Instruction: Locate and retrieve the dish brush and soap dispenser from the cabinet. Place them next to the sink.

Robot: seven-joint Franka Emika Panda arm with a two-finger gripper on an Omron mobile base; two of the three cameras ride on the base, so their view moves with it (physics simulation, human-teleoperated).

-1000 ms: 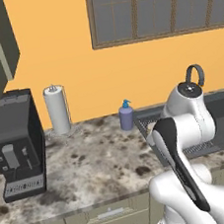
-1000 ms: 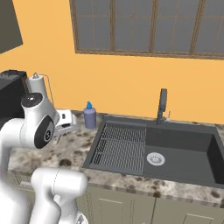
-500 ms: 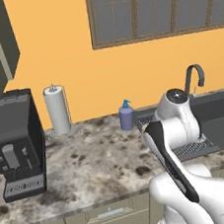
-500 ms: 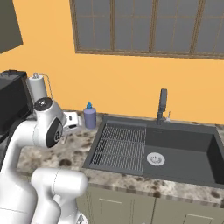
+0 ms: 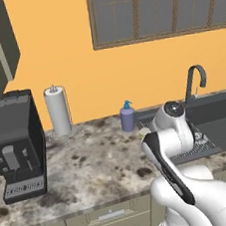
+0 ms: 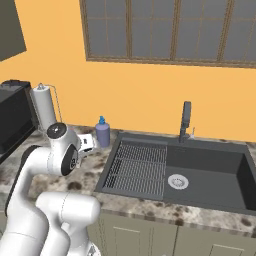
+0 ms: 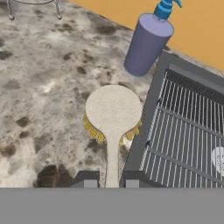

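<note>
**Dish brush being lowered to the counter beside the sink**

The dish brush (image 7: 113, 114) is being held by its white stem between the closed fingertips of the gripper (image 7: 107, 180), head pointing away from the hand and bristles facing down over the speckled counter (image 7: 39, 87). In the hand view the head is hanging just beside the dark rim of the sink (image 7: 151, 113), at the edge of the ridged drainboard (image 7: 188, 127); whether the bristles are already touching the stone cannot be told. The soap dispenser (image 7: 146, 41) is already standing upright on the counter near the sink's far corner, a little beyond the brush head and clear of it.

For the step in hand, the brush is judged best set down flat on the counter, kept off the sink rim so that it is not left tilted, and kept short of the dispenser so that the bottle is not being nudged. The jaws should be parted only once the head is resting on the stone, and the hand then lifted straight away from the stem.

Compared with the earlier base views, the arm is being seen lower and more folded forward; the wrist has come down toward the counter at the sink's left edge. The dispenser, paper-towel roll (image 5: 58, 110) and coffee machine (image 5: 17, 145) are unchanged in place.
</note>
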